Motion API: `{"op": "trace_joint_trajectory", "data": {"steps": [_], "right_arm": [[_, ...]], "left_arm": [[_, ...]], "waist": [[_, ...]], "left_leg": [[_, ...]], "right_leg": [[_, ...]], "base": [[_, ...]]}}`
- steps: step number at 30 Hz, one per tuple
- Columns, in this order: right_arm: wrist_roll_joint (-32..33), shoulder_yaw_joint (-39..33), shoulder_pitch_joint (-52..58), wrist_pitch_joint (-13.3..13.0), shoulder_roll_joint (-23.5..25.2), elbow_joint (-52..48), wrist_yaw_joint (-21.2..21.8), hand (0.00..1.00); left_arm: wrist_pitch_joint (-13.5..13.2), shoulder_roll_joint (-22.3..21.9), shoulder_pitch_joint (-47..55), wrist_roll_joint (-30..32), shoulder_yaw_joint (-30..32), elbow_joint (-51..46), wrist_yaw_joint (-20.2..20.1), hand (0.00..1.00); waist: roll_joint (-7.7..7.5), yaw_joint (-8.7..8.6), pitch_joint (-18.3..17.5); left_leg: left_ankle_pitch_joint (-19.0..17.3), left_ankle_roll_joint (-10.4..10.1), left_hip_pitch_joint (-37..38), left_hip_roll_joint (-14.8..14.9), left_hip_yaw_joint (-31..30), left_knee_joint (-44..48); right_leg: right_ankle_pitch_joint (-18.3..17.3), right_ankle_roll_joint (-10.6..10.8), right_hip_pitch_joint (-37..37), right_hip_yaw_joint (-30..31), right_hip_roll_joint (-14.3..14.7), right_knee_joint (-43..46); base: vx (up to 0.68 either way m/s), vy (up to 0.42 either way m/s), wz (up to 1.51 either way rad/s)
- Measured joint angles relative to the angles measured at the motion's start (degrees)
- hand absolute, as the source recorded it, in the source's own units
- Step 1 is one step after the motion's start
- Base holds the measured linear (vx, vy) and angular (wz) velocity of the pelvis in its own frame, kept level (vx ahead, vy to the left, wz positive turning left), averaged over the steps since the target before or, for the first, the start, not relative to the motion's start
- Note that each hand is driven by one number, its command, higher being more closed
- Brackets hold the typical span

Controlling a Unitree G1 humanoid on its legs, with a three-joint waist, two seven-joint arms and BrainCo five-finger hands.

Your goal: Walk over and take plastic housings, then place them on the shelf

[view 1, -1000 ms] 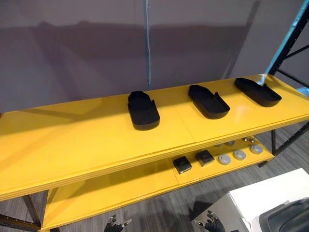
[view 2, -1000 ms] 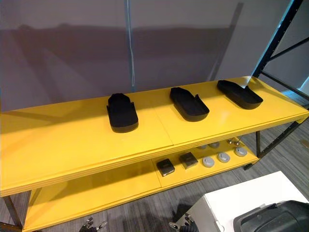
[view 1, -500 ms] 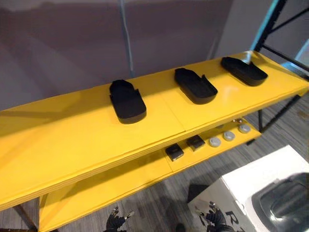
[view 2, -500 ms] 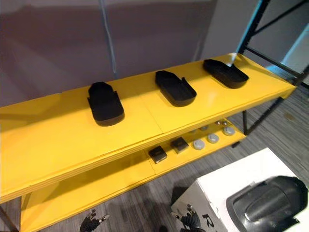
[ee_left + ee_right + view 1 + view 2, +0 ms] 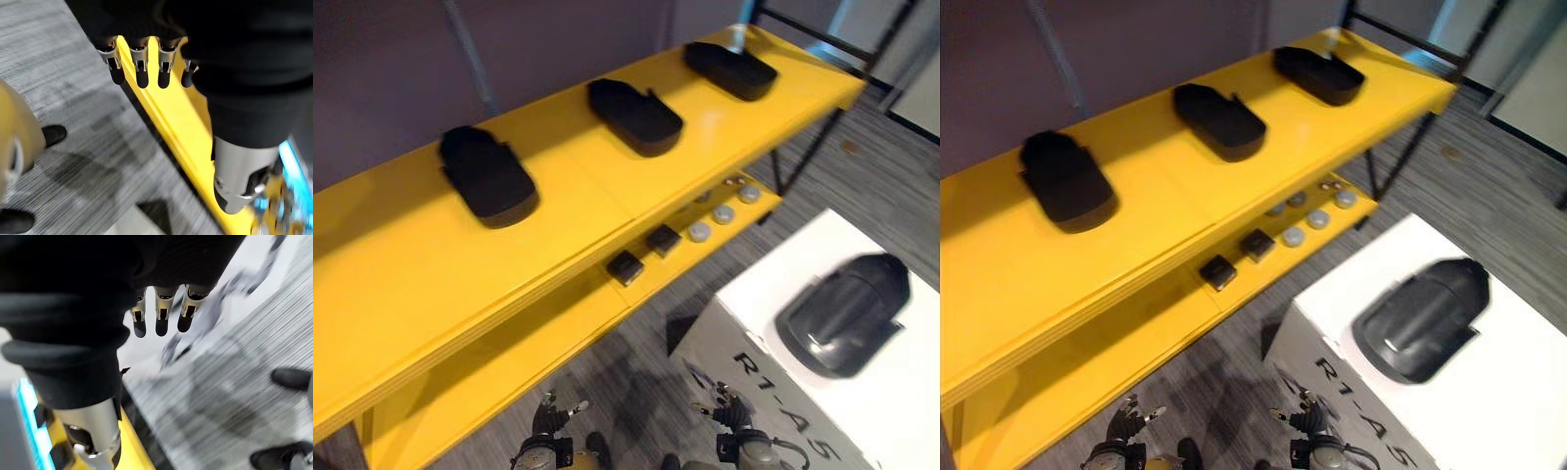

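Two hands down low for walking: left hand (image 5: 546, 423), right hand (image 5: 736, 421), fingers (image 5: 142, 78) loosely spread, empty. Just beyond, on the white box (image 5: 754, 313), one dark plastic housing (image 5: 842, 311), probably next to fetch. Farther off, three black housings (image 5: 634, 116) spaced along the yellow shelf (image 5: 401, 284), room left beside them.

Bare shelf top (image 5: 382, 284) beside black housings (image 5: 487, 178)

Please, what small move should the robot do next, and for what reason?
Probably it should turn a little to its right to face the white box. The dark housing lies on top of that box, off to the robot's right, while the left hand and the right hand hang low, open and empty.
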Motion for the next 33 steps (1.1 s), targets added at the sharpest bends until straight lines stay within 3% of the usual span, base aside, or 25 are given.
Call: {"op": "trace_joint_trajectory", "data": {"steps": [5,10,11,12,13,14,15,16,18,19,20,21,23,26,28,30,33], "right_arm": [[-0.49,-0.96,0.63,-0.01,-1.24,0.17,-0.63,0.00],[-0.57,-2.80,0.65,-0.01,-1.70,0.34,-0.68,0.00],[-0.57,-3.02,-0.37,-0.01,-1.89,0.33,-0.73,0.00],[-0.56,-2.97,-0.44,0.03,-1.99,0.61,-0.91,0.00],[-0.57,-2.77,-0.55,0.03,-2.00,0.80,-0.98,0.00],[-0.57,-2.87,-1.04,0.02,-1.84,1.73,-1.09,0.00],[-0.57,-2.90,-1.01,0.15,-1.73,1.98,-1.13,0.00],[-0.59,-2.92,-0.37,0.16,-1.87,1.89,-1.17,0.00],[-0.58,-2.93,-0.14,0.13,-2.29,1.86,-1.17,0.00],[-0.56,-2.90,0.35,0.11,-2.22,1.86,-1.18,0.00],[-0.30,-3.34,0.75,0.01,-2.21,1.72,-1.43,0.00],[-0.30,-3.60,0.72,0.02,-2.21,1.83,-1.51,0.00],[-0.30,-4.18,0.58,0.00,-3.34,2.29,-1.76,0.00],[-0.31,-4.31,0.98,0.00,-3.27,2.79,-1.88,0.00],[-0.27,-5.18,1.65,-0.01,-3.21,3.58,-1.85,0.00],[-0.30,-5.73,2.39,0.00,-3.43,4.08,-1.92,0.00],[-0.28,-6.83,3.57,-0.03,-2.28,4.11,-1.92,0.00]], "left_arm": [[0.02,0.22,-0.36,0.01,-0.75,1.98,-0.03,0.00],[0.00,-0.38,-0.08,-0.12,-2.14,3.05,-0.07,0.00],[-0.04,-0.47,0.33,-0.52,-1.84,2.91,-0.02,0.00],[-0.11,-0.42,0.45,-0.78,-2.09,2.75,-0.01,0.00],[-0.12,-0.19,0.41,-1.21,-2.25,2.77,0.02,0.00],[0.03,0.81,0.17,-1.42,-2.37,3.26,0.00,0.00],[0.03,1.23,-0.53,-1.74,-2.39,3.68,-0.08,0.00],[0.02,1.25,-1.31,-1.81,-2.31,3.99,-0.10,0.00],[0.04,1.16,-1.31,-1.73,-2.21,4.17,-0.22,0.00],[0.04,1.44,-1.31,-1.70,-2.22,4.17,-0.23,0.00],[0.03,1.41,-1.47,-1.66,-2.25,4.16,-0.25,0.00],[0.00,1.29,-1.54,-1.65,-2.29,4.15,-0.31,0.00],[-0.03,0.56,-0.62,-1.66,-2.28,4.14,-0.28,0.00],[-0.03,0.46,1.16,-1.70,-2.28,4.30,-0.06,0.00],[-0.03,0.46,1.76,-1.70,-2.27,4.44,-0.02,0.00],[-0.02,0.79,1.63,-1.68,-2.23,6.10,0.01,0.00],[-0.01,1.05,1.28,-1.64,-2.24,6.60,-0.02,0.00]], "waist": [[0.83,-1.00,0.05],[3.31,-2.87,1.04],[4.20,-2.83,1.55],[4.55,-2.71,1.63],[4.72,-2.76,1.66],[5.26,-3.88,1.97],[4.94,-4.57,2.05],[4.84,-4.80,2.08],[5.84,-4.74,2.23],[5.91,-4.86,2.27],[5.72,-5.10,2.42],[5.63,-5.09,2.59],[5.29,-4.41,3.12],[5.30,-3.86,3.13],[5.58,-3.45,3.16],[6.14,-3.29,2.56],[4.46,-3.41,1.93]], "left_leg": [[0.72,-1.11,3.47,2.30,2.65,-0.06],[0.39,-1.52,5.97,5.66,7.99,4.00],[0.39,-1.56,7.71,6.71,11.56,3.11],[0.06,-1.92,9.44,6.76,13.82,1.45],[-0.72,-2.84,10.64,6.68,14.47,0.32],[-2.38,-4.63,11.72,7.23,14.24,-1.16],[-1.95,-5.26,11.61,7.30,14.36,-1.14],[-1.91,-5.43,11.71,7.40,15.26,-0.51],[-2.04,-5.05,11.51,10.13,15.32,3.47],[-2.08,-4.70,10.71,12.80,15.10,8.45],[-3.16,-3.00,9.40,15.00,12.68,13.53],[-4.31,-3.36,9.03,15.01,10.63,15.00],[-8.13,-6.34,6.14,9.31,-4.56,15.51],[-8.45,-6.99,3.59,2.43,-19.71,8.84],[-7.35,-6.60,3.59,1.83,-21.83,4.24],[-2.23,-4.84,4.71,1.74,-22.56,1.47],[-1.39,-3.66,6.44,-0.36,-22.40,-2.27]], "right_leg": [[2.07,-0.99,-0.02,7.20,2.26,-0.73],[5.46,0.04,-2.02,15.77,4.84,-1.54],[2.72,-0.77,-3.76,5.52,1.14,-0.62],[2.57,-1.03,-4.97,-3.37,-1.77,2.24],[2.66,-1.15,-5.72,-9.24,-3.77,4.73],[1.35,-1.23,-7.36,-16.47,-6.01,10.00],[0.45,-2.05,-8.25,-19.49,-7.04,12.55],[-0.20,-2.52,-9.20,-20.43,-7.16,13.83],[0.12,-3.28,-8.82,-17.50,-4.54,11.58],[0.23,-3.50,-7.62,-16.63,-3.06,10.15],[0.44,-3.88,-5.85,-15.87,-1.67,8.21],[0.62,-4.16,-5.05,-15.21,-1.23,7.55],[0.76,-4.31,-3.34,-11.37,-0.33,6.64],[1.06,-3.82,-2.43,-7.54,0.31,6.25],[1.04,-3.38,-1.82,-5.74,1.07,5.86],[0.37,-2.25,-0.61,-4.48,1.82,6.08],[0.07,-1.40,-0.37,-4.58,-0.09,5.92]], "base": [[-0.08,-0.052,-0.81],[-0.09,-0.023,-1.29],[-0.15,0.069,-1.93],[-0.13,0.109,-1.75],[-0.05,0.146,-1.21],[0.01,0.063,-0.68],[-0.01,-0.083,-0.57],[-0.02,-0.199,-0.66],[0.00,-0.202,-0.83],[0.01,-0.229,-0.54],[0.01,-0.263,-0.47],[-0.01,-0.143,-0.52],[-0.01,-0.026,-0.84],[0.04,0.026,-0.82],[0.04,0.052,-0.56],[0.09,0.131,-0.39],[0.13,0.121,0.05]]}}
